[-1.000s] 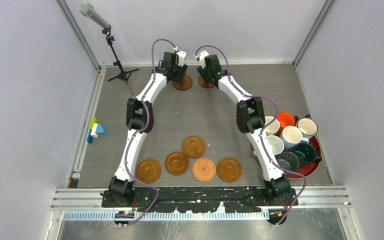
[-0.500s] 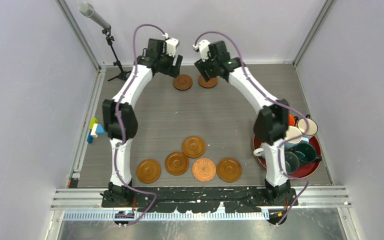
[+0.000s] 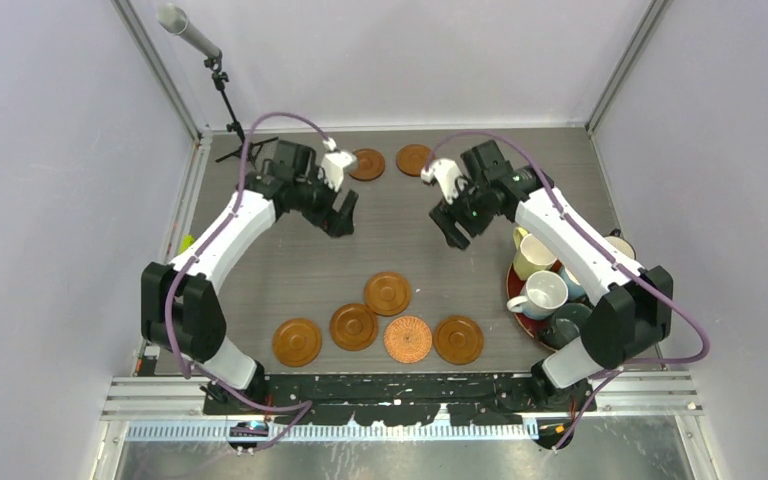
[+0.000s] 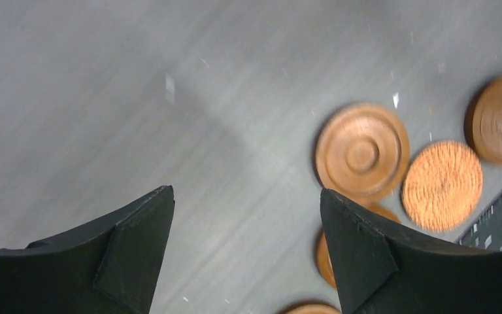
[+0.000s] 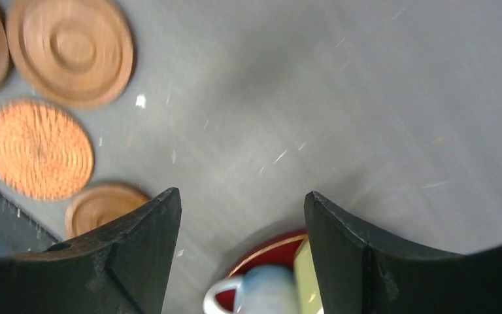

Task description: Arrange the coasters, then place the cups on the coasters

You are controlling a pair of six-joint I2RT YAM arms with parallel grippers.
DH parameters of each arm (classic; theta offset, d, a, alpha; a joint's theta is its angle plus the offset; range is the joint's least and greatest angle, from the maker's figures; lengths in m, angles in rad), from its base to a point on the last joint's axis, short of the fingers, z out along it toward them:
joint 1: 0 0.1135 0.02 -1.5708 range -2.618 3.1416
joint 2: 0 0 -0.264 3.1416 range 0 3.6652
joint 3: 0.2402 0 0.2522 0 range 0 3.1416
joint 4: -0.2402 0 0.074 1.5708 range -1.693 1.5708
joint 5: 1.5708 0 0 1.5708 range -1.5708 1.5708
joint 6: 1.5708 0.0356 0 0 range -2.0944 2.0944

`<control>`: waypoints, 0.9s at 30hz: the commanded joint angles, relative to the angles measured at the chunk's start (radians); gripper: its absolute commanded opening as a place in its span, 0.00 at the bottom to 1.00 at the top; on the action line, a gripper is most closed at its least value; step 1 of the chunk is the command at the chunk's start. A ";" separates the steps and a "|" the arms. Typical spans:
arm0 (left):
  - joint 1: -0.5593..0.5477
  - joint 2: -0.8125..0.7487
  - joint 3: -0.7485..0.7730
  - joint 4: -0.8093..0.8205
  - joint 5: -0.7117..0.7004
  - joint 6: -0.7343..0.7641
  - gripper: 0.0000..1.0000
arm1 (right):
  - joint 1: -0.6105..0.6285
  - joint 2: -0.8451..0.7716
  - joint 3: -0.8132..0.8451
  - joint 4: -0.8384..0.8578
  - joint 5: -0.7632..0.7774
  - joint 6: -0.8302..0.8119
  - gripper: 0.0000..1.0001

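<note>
Arms have both drawn back from the far edge of the table [image 3: 400, 245], where a second ago each claw sat on a coaster. The far-left coaster [image 3: 366, 164] and far-right coaster [image 3: 414, 159] now lie uncovered, side by side, well behind the claws. The left gripper [image 3: 344, 220] hangs over mid-table, jaws spread wide, gripping nothing; its wrist view shows bare wood grain between the fingers, with the woven coaster [image 4: 442, 186] and wooden ones off to the right. The right gripper [image 3: 453, 232] is equally released and empty. The red tray [image 5: 261, 252] of cups [image 3: 543, 294] lies just beside it, and five near coasters [image 3: 354, 327] cluster by the bases.
</note>
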 commanded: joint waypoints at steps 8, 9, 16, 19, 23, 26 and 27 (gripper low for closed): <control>-0.129 -0.095 -0.303 0.110 -0.028 0.053 0.82 | 0.047 -0.247 -0.409 0.017 -0.073 -0.066 0.74; -0.141 -0.089 -0.312 0.122 -0.038 0.052 0.82 | 0.059 -0.248 -0.436 0.023 -0.069 -0.067 0.74; -0.248 -0.029 -0.343 0.233 -0.106 0.040 0.81 | 0.117 -0.238 -0.606 0.104 -0.023 -0.079 0.74; -0.268 0.013 -0.328 0.254 -0.117 0.021 0.81 | 0.133 -0.259 -0.670 0.171 0.005 -0.068 0.74; -0.299 0.059 -0.318 0.283 -0.159 0.012 0.81 | 0.166 -0.270 -0.706 0.206 0.031 -0.050 0.74; -0.317 0.084 -0.321 0.295 -0.181 0.013 0.81 | 0.191 -0.265 -0.721 0.214 0.035 -0.040 0.74; -0.320 0.091 -0.321 0.297 -0.184 0.014 0.81 | 0.199 -0.261 -0.728 0.218 0.041 -0.036 0.74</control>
